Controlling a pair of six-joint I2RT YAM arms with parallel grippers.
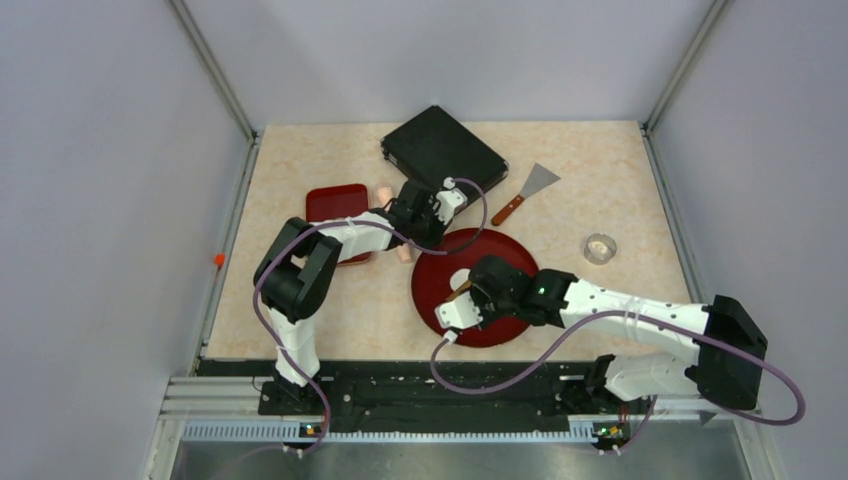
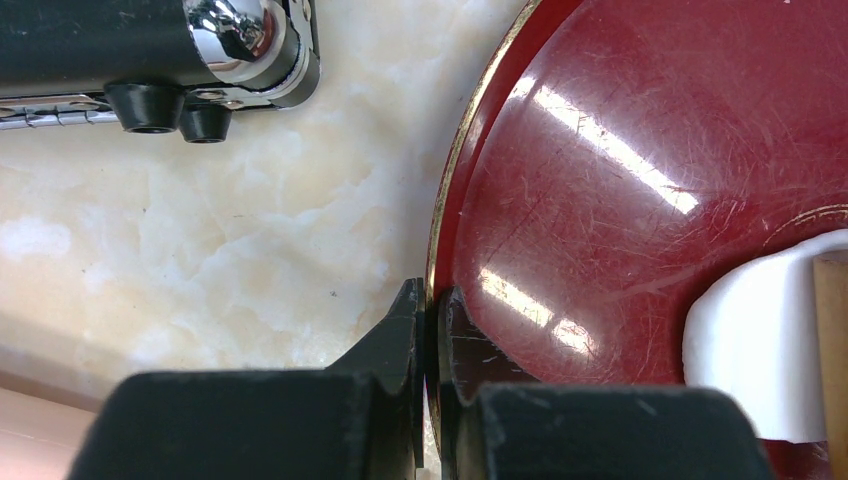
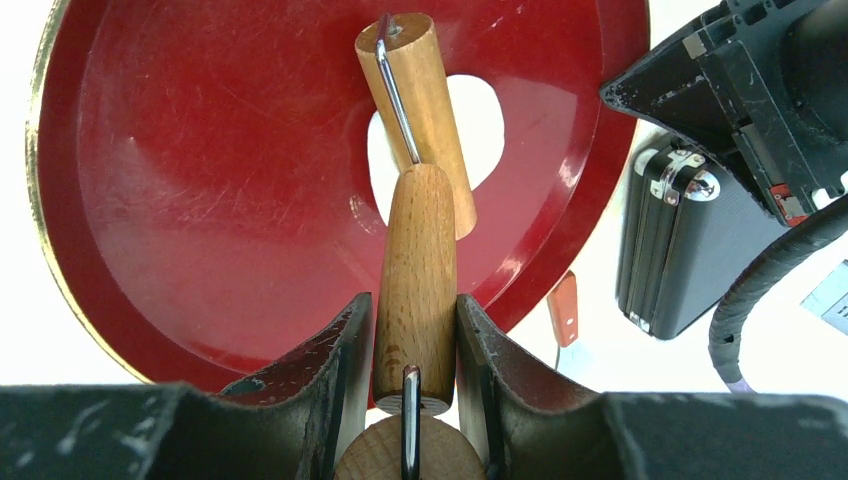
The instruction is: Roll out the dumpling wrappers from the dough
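The dough is a flattened white patch in the round red plate. My right gripper is shut on the wooden handle of a small roller, which lies across the dough. My left gripper is shut on the plate's rim, one finger inside and one outside; the dough shows at the right edge of that view. From above, the left gripper is at the plate's far left rim and the right gripper is over the plate. No neat round wrappers are in view.
A black case lies at the back, a metal spatula to its right. A small red tray sits behind the left arm. A clear ring cutter stands right of the plate. Frame posts border the table.
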